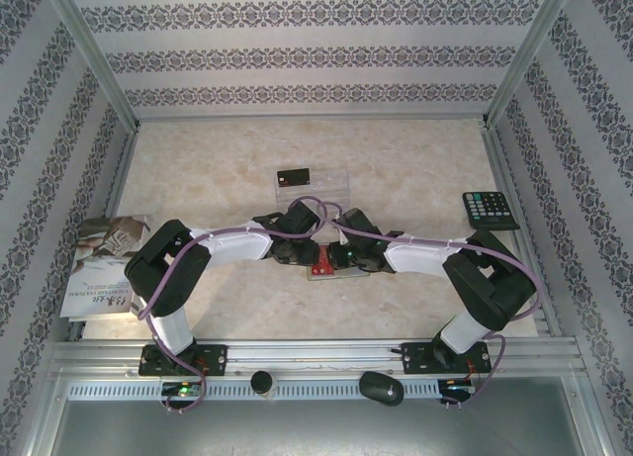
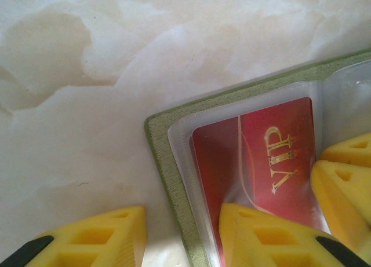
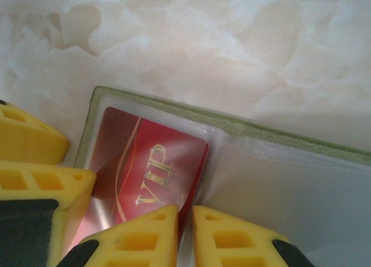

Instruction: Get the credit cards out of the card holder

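- The card holder [image 1: 326, 271] lies open on the bench [image 1: 415, 159], near its front and middle. From above it is mostly covered by the two wrists, leaving a red sliver in sight.
- The red card [image 2: 255, 151] sits under a clear sleeve in the holder. Its gold "VIP" is readable, but its lower end is hidden by yellow fingers.
- The left gripper [image 2: 182, 215] has its jaws part open, straddling the holder's green corner. One finger is on the bare bench and the other on the sleeve, with nothing clamped.
- The right gripper [image 3: 185, 212] has its jaws almost together where the red card's edge runs into the slit. Whether card or sleeve is pinched cannot be told.
- A black card [image 1: 294, 177] rests on a see-through tray [image 1: 331, 184] farther back.
- A calculator [image 1: 490, 210] lies at the right and a booklet [image 1: 104, 263] at the left, its edge under the left arm.
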You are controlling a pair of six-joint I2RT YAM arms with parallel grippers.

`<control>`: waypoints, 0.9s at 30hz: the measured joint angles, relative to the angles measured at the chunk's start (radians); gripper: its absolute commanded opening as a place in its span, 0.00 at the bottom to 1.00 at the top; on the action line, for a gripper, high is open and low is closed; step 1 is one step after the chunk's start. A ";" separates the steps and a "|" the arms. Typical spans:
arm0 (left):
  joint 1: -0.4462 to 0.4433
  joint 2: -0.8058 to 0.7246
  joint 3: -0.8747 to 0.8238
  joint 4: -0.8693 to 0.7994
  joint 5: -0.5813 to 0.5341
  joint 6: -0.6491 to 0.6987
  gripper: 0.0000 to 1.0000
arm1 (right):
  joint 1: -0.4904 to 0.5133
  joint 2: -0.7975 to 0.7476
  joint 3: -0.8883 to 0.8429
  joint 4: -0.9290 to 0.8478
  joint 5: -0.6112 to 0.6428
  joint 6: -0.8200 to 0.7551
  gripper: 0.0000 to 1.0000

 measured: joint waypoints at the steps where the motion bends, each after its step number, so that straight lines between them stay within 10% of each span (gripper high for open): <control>1: 0.000 0.000 0.000 0.000 0.000 0.000 0.38 | 0.010 0.000 0.006 -0.011 0.025 -0.006 0.15; 16: 0.003 -0.003 -0.010 0.016 0.006 0.000 0.38 | 0.037 -0.048 0.000 -0.087 0.238 -0.045 0.24; 27: 0.008 -0.008 -0.022 0.032 0.018 0.000 0.40 | 0.011 -0.168 -0.026 -0.081 0.177 -0.112 0.44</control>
